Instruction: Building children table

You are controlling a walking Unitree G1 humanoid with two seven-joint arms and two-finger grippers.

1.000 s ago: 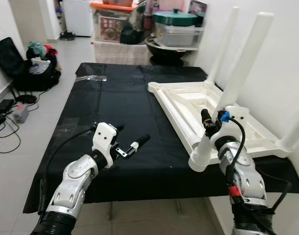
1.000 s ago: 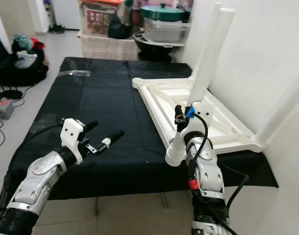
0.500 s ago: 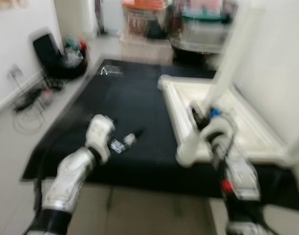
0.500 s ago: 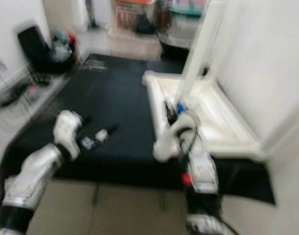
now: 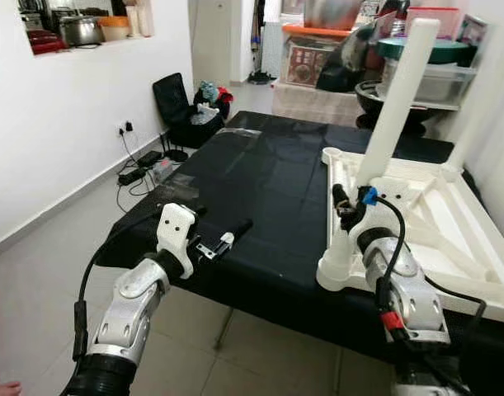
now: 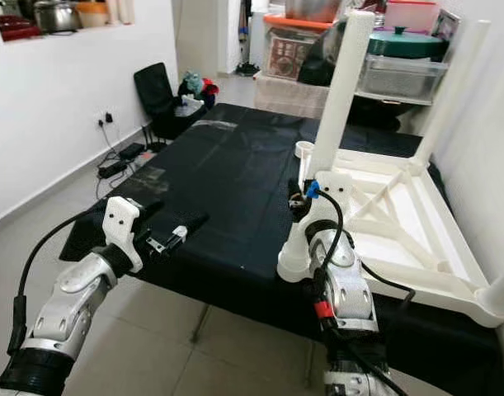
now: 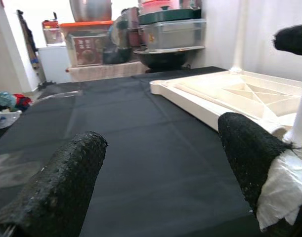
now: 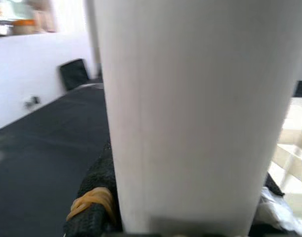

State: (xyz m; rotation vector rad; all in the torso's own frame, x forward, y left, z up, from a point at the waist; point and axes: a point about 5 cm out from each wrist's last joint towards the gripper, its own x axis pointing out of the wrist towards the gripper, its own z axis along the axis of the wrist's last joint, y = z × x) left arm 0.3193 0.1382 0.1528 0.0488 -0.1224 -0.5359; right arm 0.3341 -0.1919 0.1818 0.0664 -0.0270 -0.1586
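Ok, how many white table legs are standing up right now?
3. One leg gripped by the right tool at the near left corner, one at the far right corner, one at the near right corner, partly cut off. The far left socket looks empty.

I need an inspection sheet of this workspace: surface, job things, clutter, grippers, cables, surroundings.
Surface: black sheet spread over a raised table.
Job's things: white table top lying upside down on the sheet; near table leg standing at its near corner; another leg at the far corner.
Clutter: nothing seen on the sheet.
Grippers: right gripper shut on the near table leg; left gripper open, holding nothing, above the sheet.
Cables: wires and power strip by the wall.
Surroundings: black bag, storage boxes, white wall.
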